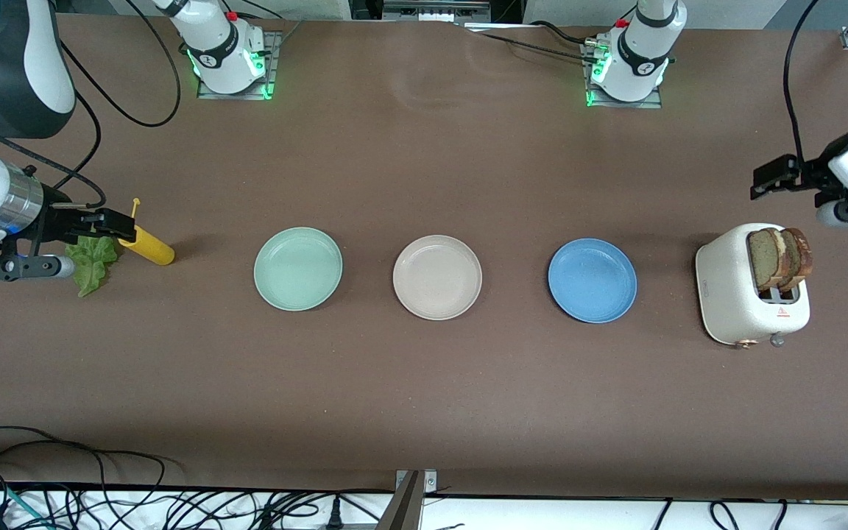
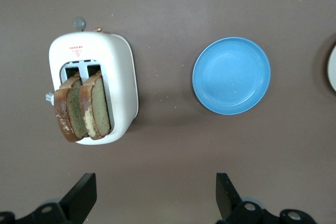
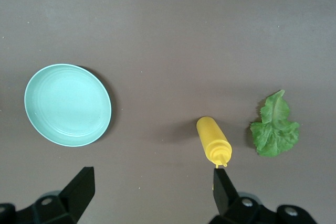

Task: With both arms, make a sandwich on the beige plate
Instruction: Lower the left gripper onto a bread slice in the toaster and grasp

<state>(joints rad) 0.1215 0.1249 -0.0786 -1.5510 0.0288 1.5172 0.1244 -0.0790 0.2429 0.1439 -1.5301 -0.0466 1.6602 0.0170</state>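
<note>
The beige plate (image 1: 437,277) lies bare at the table's middle. No sandwich is in view. Two brown-crusted bread slices (image 1: 779,258) (image 2: 84,106) stand upright in a white toaster (image 1: 744,294) (image 2: 118,77) toward the left arm's end. A ruffled green lettuce leaf (image 1: 93,261) (image 3: 275,129) lies flat on the table toward the right arm's end. My left gripper (image 1: 770,179) (image 2: 156,192) hangs open and holds nothing, above the table beside the toaster. My right gripper (image 1: 111,224) (image 3: 153,190) hangs open and holds nothing, over the lettuce and the bottle's tip.
A yellow squeeze bottle (image 1: 146,245) (image 3: 213,140) lies beside the lettuce. A mint-green plate (image 1: 298,268) (image 3: 67,104) and a blue plate (image 1: 592,280) (image 2: 231,75) flank the beige one. Cables run along the table's near edge.
</note>
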